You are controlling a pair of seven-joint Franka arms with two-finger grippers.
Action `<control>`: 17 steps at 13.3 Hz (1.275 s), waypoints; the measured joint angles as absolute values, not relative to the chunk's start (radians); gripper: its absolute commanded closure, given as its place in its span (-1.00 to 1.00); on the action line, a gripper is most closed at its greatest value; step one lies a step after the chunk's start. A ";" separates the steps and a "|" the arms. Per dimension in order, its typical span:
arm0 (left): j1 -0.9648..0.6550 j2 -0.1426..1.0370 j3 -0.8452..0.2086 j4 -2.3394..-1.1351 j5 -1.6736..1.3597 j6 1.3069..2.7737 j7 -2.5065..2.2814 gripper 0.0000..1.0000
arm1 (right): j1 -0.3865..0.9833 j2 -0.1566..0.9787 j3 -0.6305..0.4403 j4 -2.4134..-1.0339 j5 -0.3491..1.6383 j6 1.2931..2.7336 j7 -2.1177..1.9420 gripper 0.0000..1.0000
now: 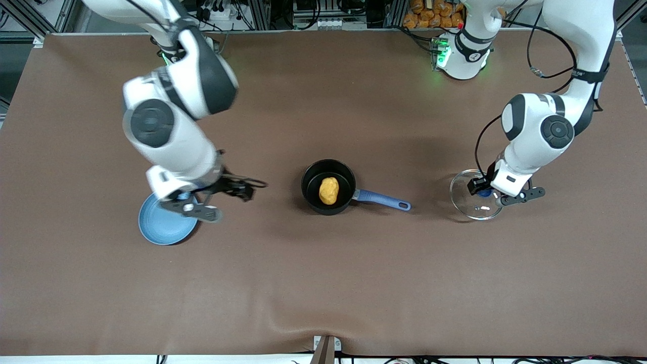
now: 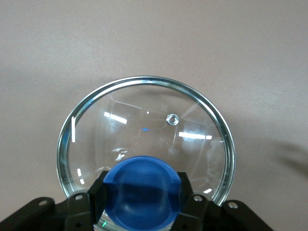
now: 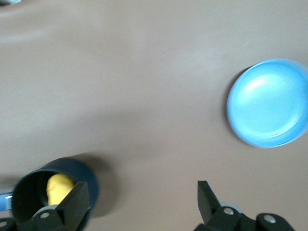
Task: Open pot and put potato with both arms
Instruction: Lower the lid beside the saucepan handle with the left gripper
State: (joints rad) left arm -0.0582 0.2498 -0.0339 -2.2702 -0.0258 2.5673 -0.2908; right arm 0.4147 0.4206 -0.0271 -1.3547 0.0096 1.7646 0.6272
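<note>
**Glass lid parked, potato in the pot**

Glass, rimmed in thin steel, the lid (image 2: pixel 144 144) hangs from the left gripper (image 1: pixel 486 193), whose two dark fingers (image 2: pixel 98 192) are pressed onto the smooth blue knob (image 2: pixel 142 190) from either side. Seen from the front, the lid sits low at the left arm's end of the brown table (image 1: pixel 323 283), well apart from the pot (image 1: pixel 328 187); whether its rim touches the cloth-like surface I cannot tell.

Open-mouthed and round, the black pot holds the potato (image 1: pixel 328 190), a lumpy yellow-orange oval lying inside it, with the long blue handle (image 1: pixel 382 199) pointing toward the left gripper. The right gripper (image 1: pixel 204 202) is spread wide with nothing between its fingers, over the edge of the glossy light-blue plate (image 1: pixel 162 227) and well clear of the pot.

Both task steps look done. The risks left, in my judgement: the knob is rounded and slick, so a tilt could let the lid swing or slip; releasing it above the table could crack the glass or set it rolling.
</note>
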 measured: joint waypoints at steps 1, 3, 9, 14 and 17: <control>-0.052 0.270 -0.034 -2.271 -0.026 2.589 -0.274 1.00 | 0.385 0.408 -0.027 -1.355 -0.006 1.742 0.580 -1.00; -0.039 0.310 -0.033 -2.271 -0.026 2.625 -0.248 1.00 | 0.315 0.386 -0.027 -1.356 -0.018 1.711 0.494 -1.00; -0.036 0.357 -0.034 -2.231 -0.026 2.636 -0.191 -1.00 | 0.109 0.324 -0.025 -1.366 -0.018 1.662 0.256 -1.00; -0.022 0.350 -0.034 -2.029 -0.026 2.389 -0.116 -1.00 | 0.007 0.227 -0.023 -1.461 0.015 1.661 0.138 -1.00; -0.023 0.297 -0.036 -1.860 -0.026 2.182 -0.110 -1.00 | -0.016 0.135 -0.023 -1.544 0.023 1.668 0.115 -1.00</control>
State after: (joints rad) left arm -0.0228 0.2966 -0.0363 -1.8597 -0.0258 2.1816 -0.1098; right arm -0.0155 0.1347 -0.0225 -1.5441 0.0229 1.6678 0.1146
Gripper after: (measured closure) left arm 0.000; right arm 0.000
